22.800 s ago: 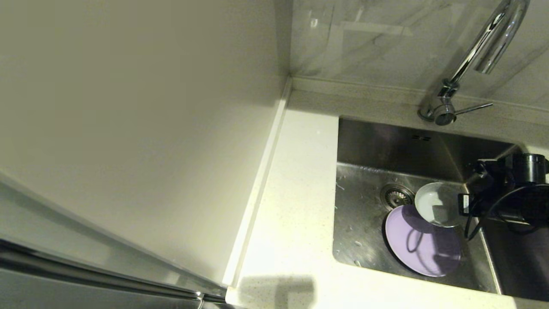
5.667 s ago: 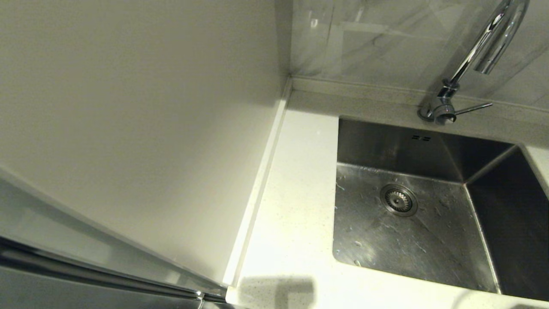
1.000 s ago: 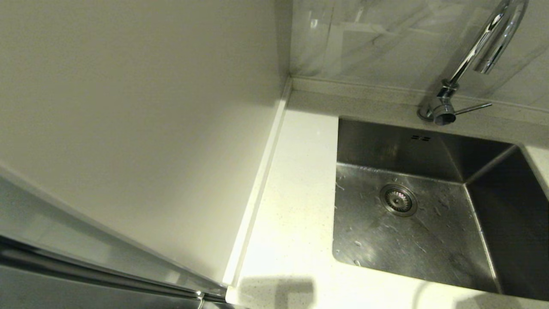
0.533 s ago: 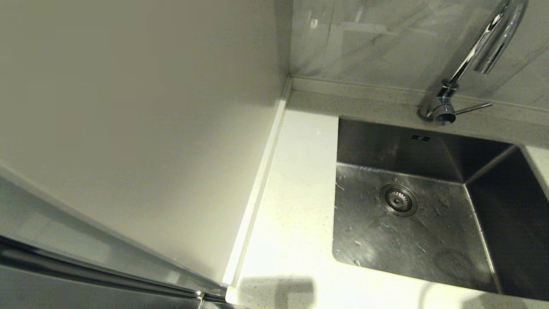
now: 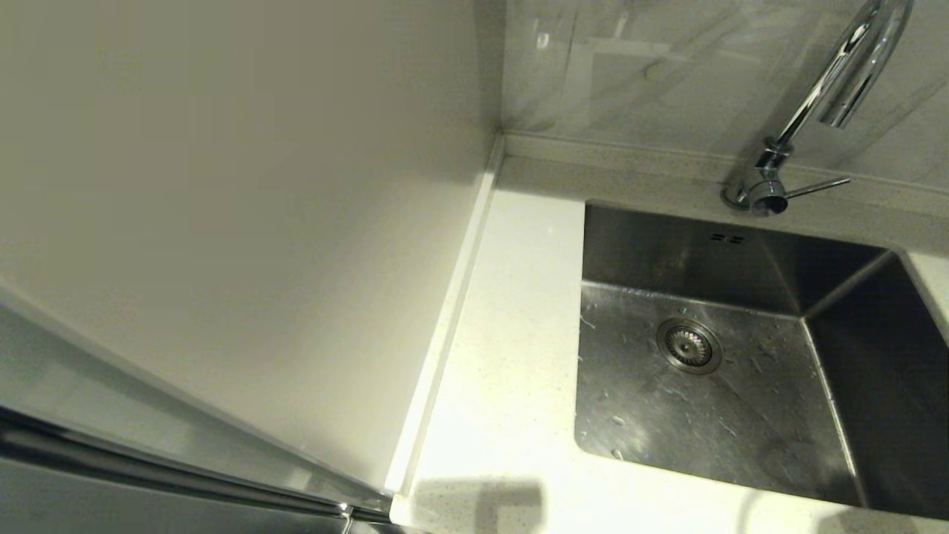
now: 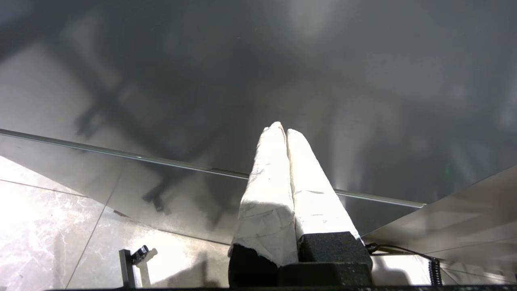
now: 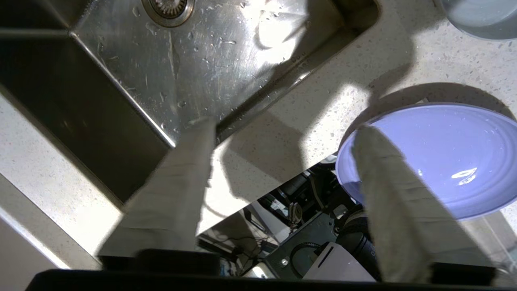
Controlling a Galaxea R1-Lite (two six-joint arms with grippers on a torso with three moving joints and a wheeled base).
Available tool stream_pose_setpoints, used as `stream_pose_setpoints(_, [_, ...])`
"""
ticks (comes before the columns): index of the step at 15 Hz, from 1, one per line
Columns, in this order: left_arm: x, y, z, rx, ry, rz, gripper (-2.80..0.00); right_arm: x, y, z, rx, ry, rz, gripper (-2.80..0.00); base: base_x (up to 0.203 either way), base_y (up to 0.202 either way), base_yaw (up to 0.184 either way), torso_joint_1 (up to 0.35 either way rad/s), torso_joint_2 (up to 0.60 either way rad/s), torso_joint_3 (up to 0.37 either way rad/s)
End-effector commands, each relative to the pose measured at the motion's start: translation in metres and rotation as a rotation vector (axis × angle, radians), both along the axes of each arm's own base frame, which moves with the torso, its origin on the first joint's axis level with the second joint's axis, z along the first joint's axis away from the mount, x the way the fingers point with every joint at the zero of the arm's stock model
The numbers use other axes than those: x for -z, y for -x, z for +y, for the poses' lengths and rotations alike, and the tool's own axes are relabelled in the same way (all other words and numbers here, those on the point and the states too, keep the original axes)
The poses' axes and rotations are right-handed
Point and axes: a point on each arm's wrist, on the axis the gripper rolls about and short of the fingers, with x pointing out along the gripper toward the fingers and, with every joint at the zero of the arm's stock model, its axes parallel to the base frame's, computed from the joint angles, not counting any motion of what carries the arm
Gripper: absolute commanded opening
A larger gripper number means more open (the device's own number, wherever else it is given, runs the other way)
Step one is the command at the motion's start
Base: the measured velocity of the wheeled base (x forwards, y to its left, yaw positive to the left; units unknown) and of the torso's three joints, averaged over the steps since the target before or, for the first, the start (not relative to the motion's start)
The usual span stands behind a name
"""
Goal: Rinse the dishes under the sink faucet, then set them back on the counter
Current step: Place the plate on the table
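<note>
Over the front edge of the table (image 7: 282,133), your right hand (image 7: 282,121) is open with nothing in it, one finger (image 7: 387,178) across the rim of the lilac plate (image 7: 444,157). That plate sits on the table beside the sink (image 7: 194,60), part of it past the edge, and the blue-green bowl (image 7: 480,16) sits near it. Your left hand (image 6: 282,130) is parked away from the sink with its fingers pressed together, holding nothing.
</note>
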Motion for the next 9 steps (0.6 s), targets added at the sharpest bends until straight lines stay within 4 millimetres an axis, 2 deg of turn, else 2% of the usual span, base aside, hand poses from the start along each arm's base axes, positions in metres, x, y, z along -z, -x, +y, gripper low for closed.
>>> stream_pose_setpoints(1, [0.001, 0.000, 0.000, 0.000, 0.000, 0.002, -2.80, 0.005, 0.000, 0.002, -0.004, -0.026, 0.009, -2.80, 0.000, 0.000, 0.000, 0.000, 0.00, 0.000])
stream_pose_setpoints(6, [0.001, 0.000, 0.000, 0.000, 0.000, 0.003, -2.80, 0.016, 0.007, 0.004, 0.068, -0.063, 0.207, -2.80, 0.000, 0.000, 0.000, 0.000, 0.00, 0.000])
stream_pose_setpoints(9, [0.001, 0.000, 0.000, 0.000, 0.000, 0.003, -2.80, 0.014, 0.008, 0.007, 0.060, -0.042, 0.209, -2.80, 0.000, 0.000, 0.000, 0.000, 0.00, 0.000])
